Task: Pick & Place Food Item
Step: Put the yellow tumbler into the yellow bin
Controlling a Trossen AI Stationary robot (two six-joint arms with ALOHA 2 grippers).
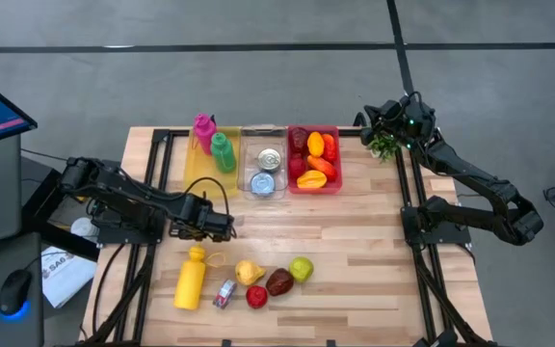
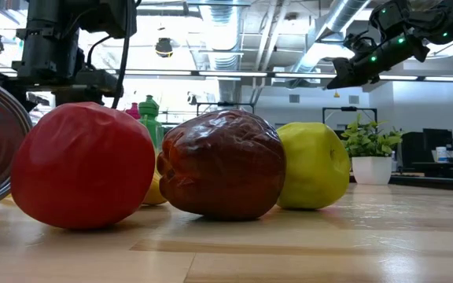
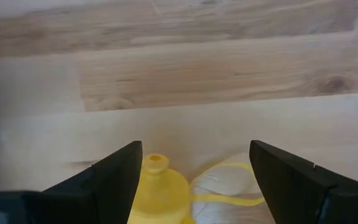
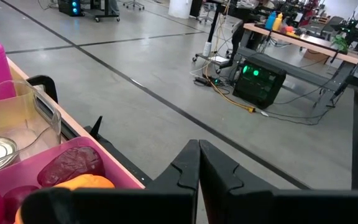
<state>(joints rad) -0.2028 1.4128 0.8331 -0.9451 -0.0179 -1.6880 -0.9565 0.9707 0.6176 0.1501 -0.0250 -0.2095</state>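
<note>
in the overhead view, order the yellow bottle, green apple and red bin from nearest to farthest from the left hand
1. yellow bottle, just below the left hand
2. green apple, front row's right end
3. red bin, back row, right

The high camera is looking straight down on the table [image 1: 355, 241]; the low one is sitting close behind the red fruit [image 2: 81, 165], facing twelve o'clock; the left wrist camera is peering down, the right one forward.

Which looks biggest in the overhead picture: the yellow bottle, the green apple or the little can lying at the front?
1. Yellow bottle, clearly the largest.
2. Green apple.
3. Little can; close to the apple in size, so this order is unsure.
</note>
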